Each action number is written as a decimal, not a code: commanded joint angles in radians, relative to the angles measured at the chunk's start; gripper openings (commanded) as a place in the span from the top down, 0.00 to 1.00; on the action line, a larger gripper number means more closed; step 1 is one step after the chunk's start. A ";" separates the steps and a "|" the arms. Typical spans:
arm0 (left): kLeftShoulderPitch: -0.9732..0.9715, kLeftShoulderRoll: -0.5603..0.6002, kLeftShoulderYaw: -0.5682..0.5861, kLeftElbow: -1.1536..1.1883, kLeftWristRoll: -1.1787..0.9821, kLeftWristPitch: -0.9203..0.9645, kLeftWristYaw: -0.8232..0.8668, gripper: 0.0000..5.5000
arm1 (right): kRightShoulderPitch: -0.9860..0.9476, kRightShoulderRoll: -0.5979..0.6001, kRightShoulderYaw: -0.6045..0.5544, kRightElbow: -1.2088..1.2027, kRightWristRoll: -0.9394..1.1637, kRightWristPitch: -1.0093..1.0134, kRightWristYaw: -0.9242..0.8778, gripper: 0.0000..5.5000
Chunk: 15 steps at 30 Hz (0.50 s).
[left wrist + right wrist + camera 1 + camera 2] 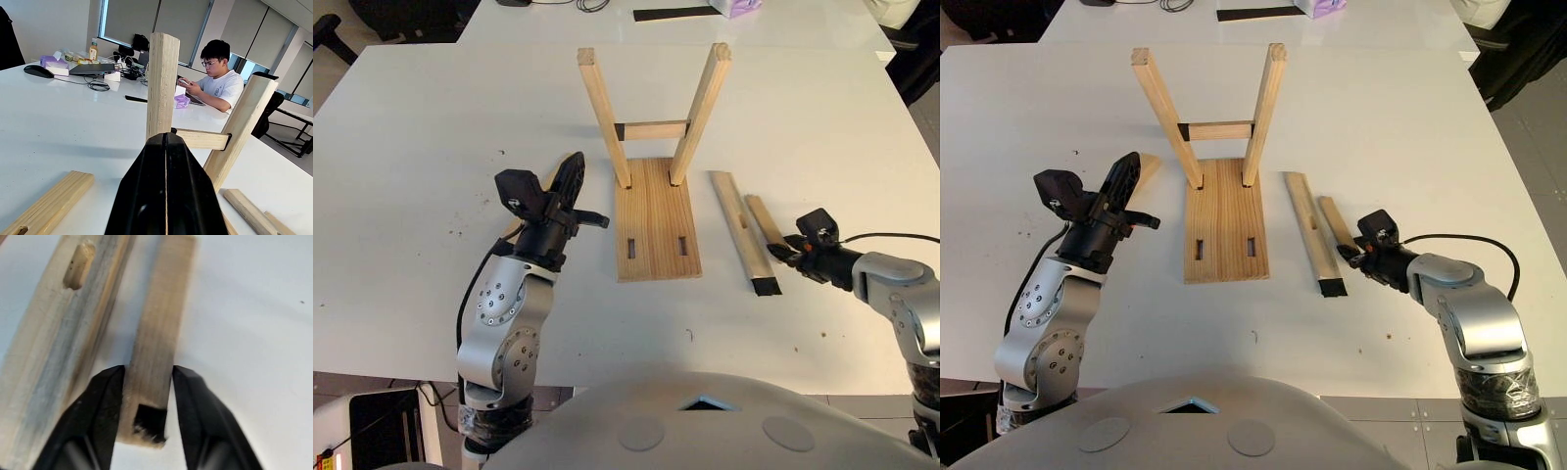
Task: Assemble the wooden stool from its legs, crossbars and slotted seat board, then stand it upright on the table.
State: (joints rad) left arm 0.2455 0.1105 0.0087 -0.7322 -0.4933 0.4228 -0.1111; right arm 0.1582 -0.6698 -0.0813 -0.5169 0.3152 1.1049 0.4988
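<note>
On the table (431,147), right pincer (148,374) clamped on flat-lying crossbar (1335,223) pointing front-to-back, left pincer (165,139) pressed together.

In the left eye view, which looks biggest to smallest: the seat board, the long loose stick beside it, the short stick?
Largest: seat board.
Next: long loose stick.
Smallest: short stick.
All three lie flat at a similar distance from the camera, so the order seems safe.
</note>
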 commanded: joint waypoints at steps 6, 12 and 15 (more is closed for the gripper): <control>-0.022 0.030 0.038 -0.002 -0.019 0.031 0.004 1.00 | -0.057 0.116 -0.024 0.040 -0.018 -0.038 -0.112 0.76; -0.205 0.068 0.162 0.043 -0.186 0.057 -0.025 1.00 | -0.622 0.301 -0.250 0.447 0.079 -0.269 -0.259 0.76; -0.373 0.086 0.213 0.092 -0.358 0.079 -0.052 1.00 | -0.919 0.381 -0.439 0.573 0.349 -0.314 -0.251 0.76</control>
State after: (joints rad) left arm 0.0582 0.1614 0.1569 -0.6894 -0.6721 0.4590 -0.1276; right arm -0.4199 -0.3846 -0.3002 -0.1027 0.3993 0.8674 0.2640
